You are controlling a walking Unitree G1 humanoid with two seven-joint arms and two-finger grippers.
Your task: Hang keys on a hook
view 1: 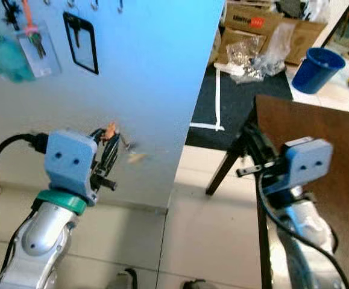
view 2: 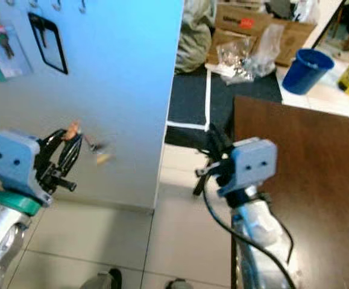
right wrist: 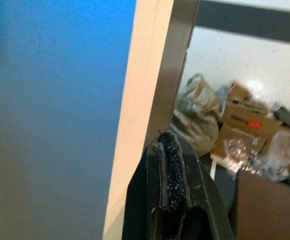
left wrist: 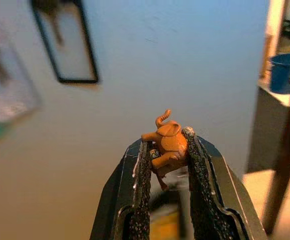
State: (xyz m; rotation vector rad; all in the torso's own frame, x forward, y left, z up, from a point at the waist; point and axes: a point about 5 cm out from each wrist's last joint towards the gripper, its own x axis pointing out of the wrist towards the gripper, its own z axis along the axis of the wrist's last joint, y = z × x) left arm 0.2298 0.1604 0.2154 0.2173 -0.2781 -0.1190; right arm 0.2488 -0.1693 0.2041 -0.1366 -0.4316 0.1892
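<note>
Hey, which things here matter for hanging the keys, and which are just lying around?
For the job:
left pincer, shut on the orange key charm
hooks along the top of the wall

Just lying about:
blue bucket
cardboard boxes
brown table
black-framed badge holder

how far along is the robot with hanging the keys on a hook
Picked up: the left claw is shut on the keys with the small orange elephant charm, held up in front of the pale blue wall. Not yet hung: the metal hooks are higher up the wall. The right claw is shut and idle.
</note>
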